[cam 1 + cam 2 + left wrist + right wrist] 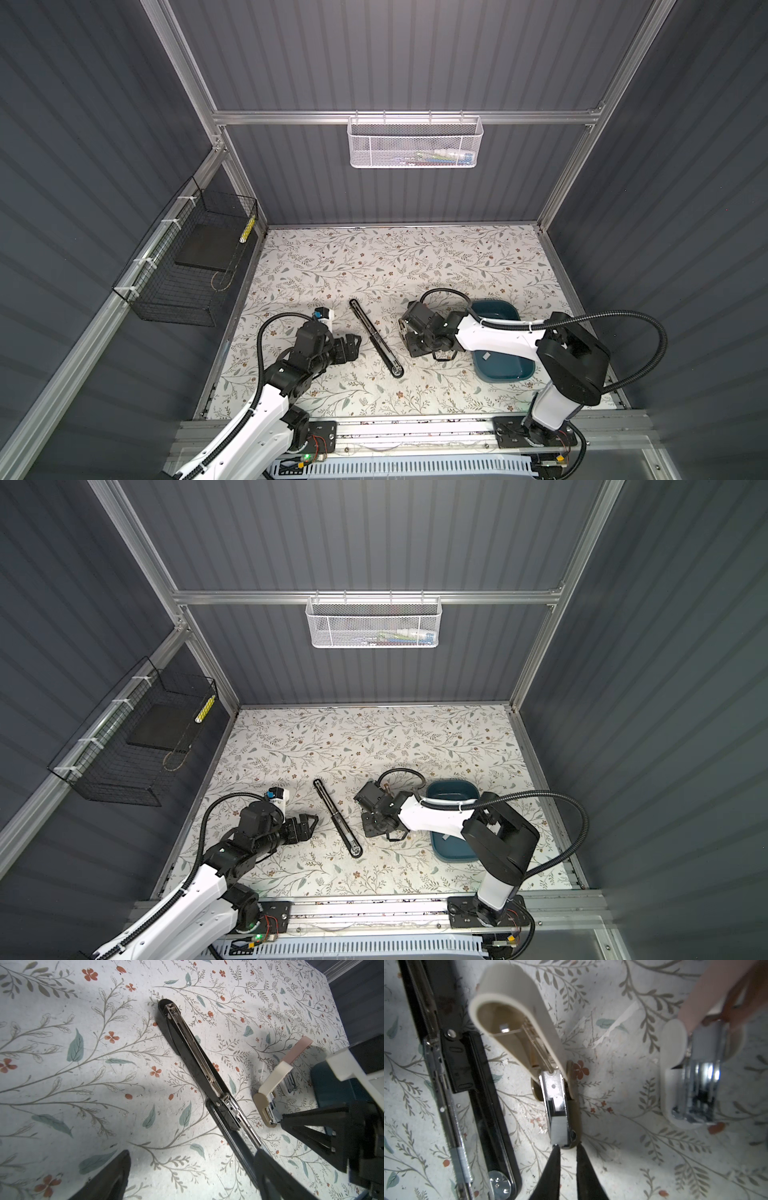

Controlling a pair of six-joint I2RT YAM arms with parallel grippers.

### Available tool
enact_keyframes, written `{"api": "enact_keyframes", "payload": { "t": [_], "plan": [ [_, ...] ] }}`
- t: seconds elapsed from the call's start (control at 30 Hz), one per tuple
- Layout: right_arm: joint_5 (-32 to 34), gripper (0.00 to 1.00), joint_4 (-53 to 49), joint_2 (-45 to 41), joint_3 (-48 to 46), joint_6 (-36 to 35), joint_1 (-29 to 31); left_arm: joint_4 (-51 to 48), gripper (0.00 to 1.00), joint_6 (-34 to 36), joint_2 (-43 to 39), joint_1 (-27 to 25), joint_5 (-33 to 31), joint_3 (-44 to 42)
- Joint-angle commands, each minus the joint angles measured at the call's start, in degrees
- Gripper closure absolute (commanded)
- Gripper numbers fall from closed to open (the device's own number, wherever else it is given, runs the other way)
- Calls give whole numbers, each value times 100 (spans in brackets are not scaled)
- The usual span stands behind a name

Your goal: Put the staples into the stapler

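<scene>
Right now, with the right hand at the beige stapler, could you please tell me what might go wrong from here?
1. The right hand has its fingers slightly apart by the strip at the front of the beige stapler; if the strip is not flat in the channel, it could tip out or jam.
2. The black stapler lies close beside, so a sideways retreat might knock it.
</scene>
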Motion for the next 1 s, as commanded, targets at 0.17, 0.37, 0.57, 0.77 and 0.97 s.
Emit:
{"api": "enact_keyframes", "payload": {
  "t": [0.17, 0.37, 0.57, 0.77, 0.97],
  "plan": [
    [126, 83, -98, 105, 143, 32, -110, -98, 7, -4, -57, 14, -4, 80],
    [99, 82, -12, -146, 109, -73, -113, -107, 7, -10, -57, 14, -24, 84],
    [95, 82, -12, -38, 116, -65, -113, -279, 8, 68, -206, 15, -117, 348],
    [86, 83, -7, 178, 183, -56, -114, -359, 8, 209, -175, 18, -124, 549],
    [82, 82, -222, 520, 438, -9, -161, -221, 8, 226, 107, 13, 148, 589]
  ]
}}
